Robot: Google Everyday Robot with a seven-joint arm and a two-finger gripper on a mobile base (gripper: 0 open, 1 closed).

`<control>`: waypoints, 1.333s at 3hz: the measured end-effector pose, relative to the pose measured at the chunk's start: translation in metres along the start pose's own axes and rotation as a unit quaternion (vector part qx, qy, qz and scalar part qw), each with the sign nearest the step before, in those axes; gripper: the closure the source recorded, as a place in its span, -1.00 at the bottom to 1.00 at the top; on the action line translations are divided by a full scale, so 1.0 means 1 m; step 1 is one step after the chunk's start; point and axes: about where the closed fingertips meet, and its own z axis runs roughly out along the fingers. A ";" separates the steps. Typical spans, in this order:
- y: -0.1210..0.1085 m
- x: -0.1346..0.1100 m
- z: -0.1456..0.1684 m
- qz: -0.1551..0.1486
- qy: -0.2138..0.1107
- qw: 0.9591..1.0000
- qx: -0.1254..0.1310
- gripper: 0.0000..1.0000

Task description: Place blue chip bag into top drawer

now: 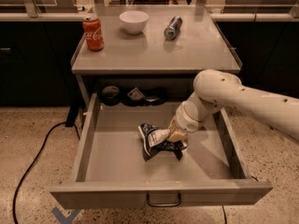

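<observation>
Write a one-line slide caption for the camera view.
The robot's pincer meets the blue chip bag inside the open top drawer.

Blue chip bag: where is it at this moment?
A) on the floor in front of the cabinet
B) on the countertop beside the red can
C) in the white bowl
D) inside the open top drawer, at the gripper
D: the blue chip bag sits within the walls of the open top drawer, with the gripper at its right side.
</observation>
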 end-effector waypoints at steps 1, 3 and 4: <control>0.000 0.000 0.000 0.000 0.000 1.000 0.000 0.16; 0.000 0.000 0.000 0.000 0.000 1.000 0.000 -0.76; 0.000 0.000 0.000 0.000 0.000 1.000 0.000 -1.00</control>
